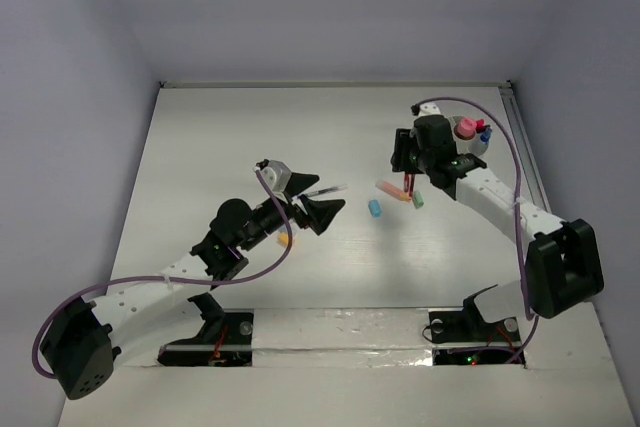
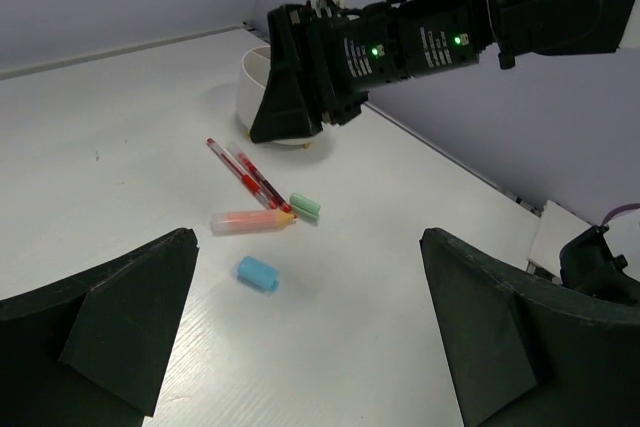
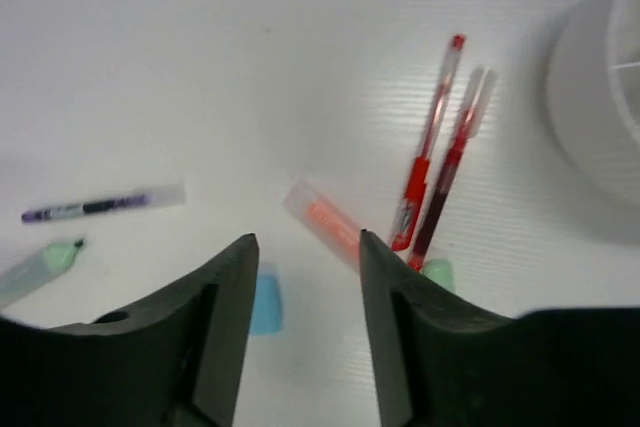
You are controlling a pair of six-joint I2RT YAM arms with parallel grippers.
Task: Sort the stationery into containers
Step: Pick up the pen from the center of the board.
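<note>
My right gripper [image 3: 305,242] hangs over the orange marker [image 3: 325,225] with its jaws apart and nothing clamped. My left gripper [image 2: 308,242] stands wide apart and empty.

Risk 1: the marker is a smooth, translucent cylinder. An off-centre pinch may roll it or squirt it out.

Risk 2: the 2 red pens [image 3: 432,147], slim and glossy, lie just beside its end and could be dragged along.

The white cup [image 3: 600,107], round and smooth-walled, stands just beyond them.

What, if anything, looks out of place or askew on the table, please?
Nothing looks spilled or damaged. Two red pens, an orange marker, a green piece and a blue eraser lie loose beside the white cup.
</note>
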